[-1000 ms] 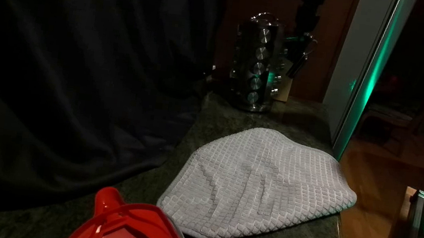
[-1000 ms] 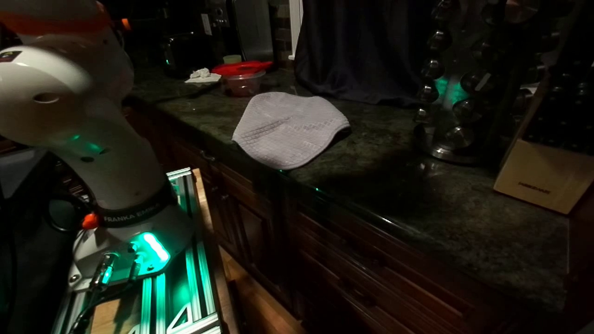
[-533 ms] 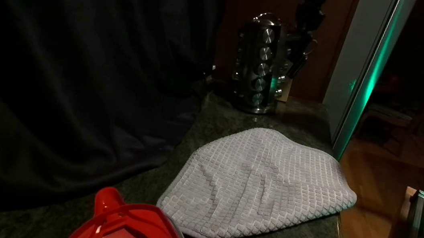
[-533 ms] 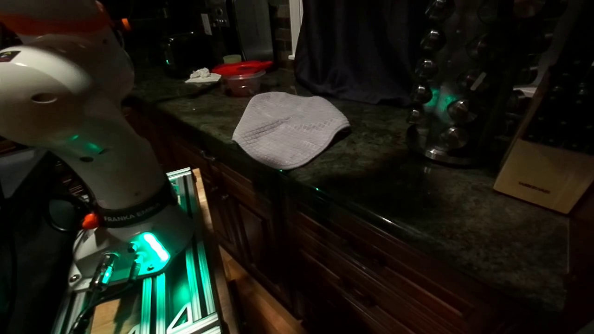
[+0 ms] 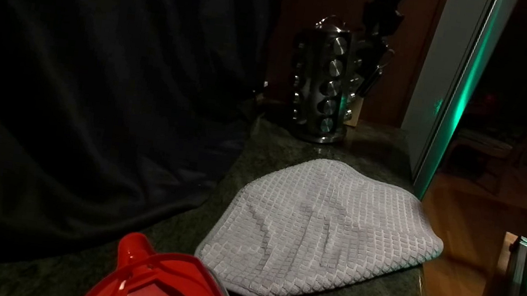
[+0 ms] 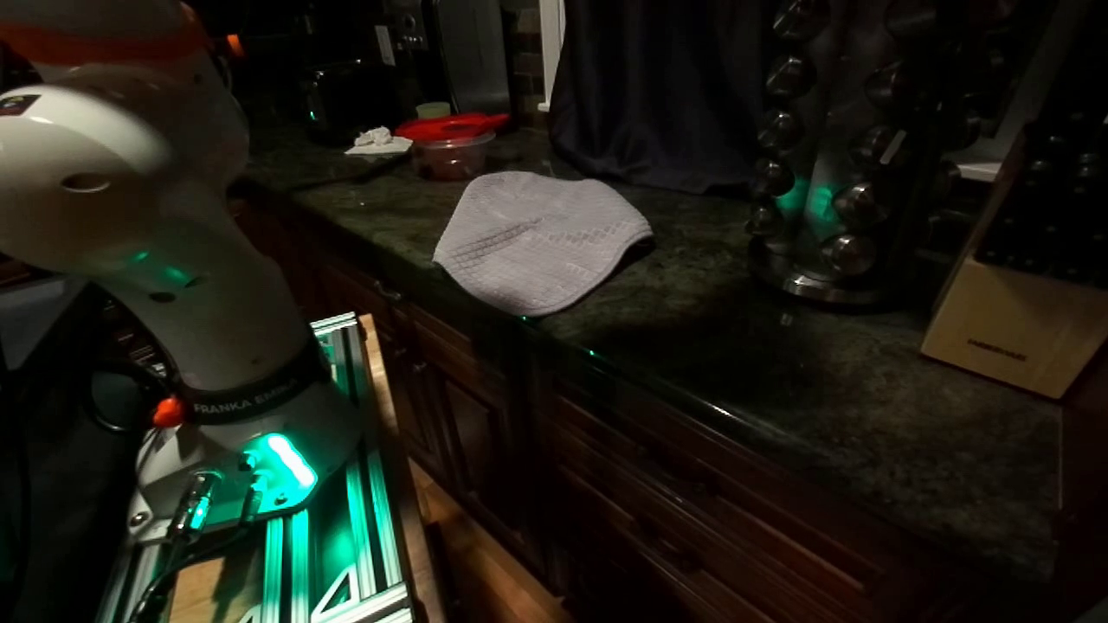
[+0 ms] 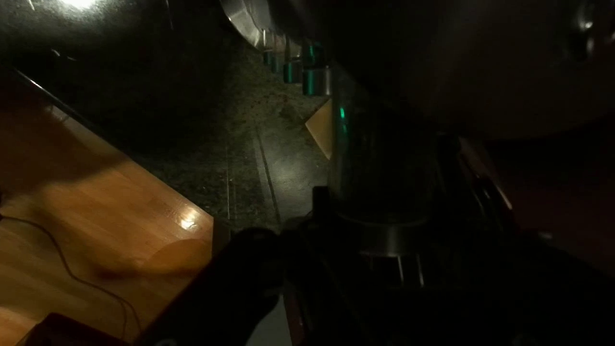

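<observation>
We see a mottled, dark stone countertop [image 6: 866, 381] with a glossy edge, and on it a light grey textile cloth [image 5: 323, 231], rumpled, its weave raised in small diamond-like blocks. Next to the cloth, a shiny red plastic lid [image 6: 450, 127] tops a round see-through container [image 6: 454, 160], and a smooth black drape [image 5: 98, 97] hangs in soft folds behind.

The tall, cylindrical steel jar rack [image 5: 314, 81] stands upright on the counter, between the drape and a pale wooden knife block [image 6: 1004, 324]. Its jars sit in vertical columns, their round metal lids [image 5: 331, 88] facing outward and catching fan-shaped glints; a thin arched handle [image 5: 330, 18] crowns it.

We find the black gripper [image 5: 381, 24] close by the rack's upper part, above the knife block. In the wrist view it sits in deep shadow beside a smooth, dim cylinder [image 7: 379, 158] with a dull metal band; we cannot tell whether its fingers are spread, pressed together or pinching anything.
</observation>
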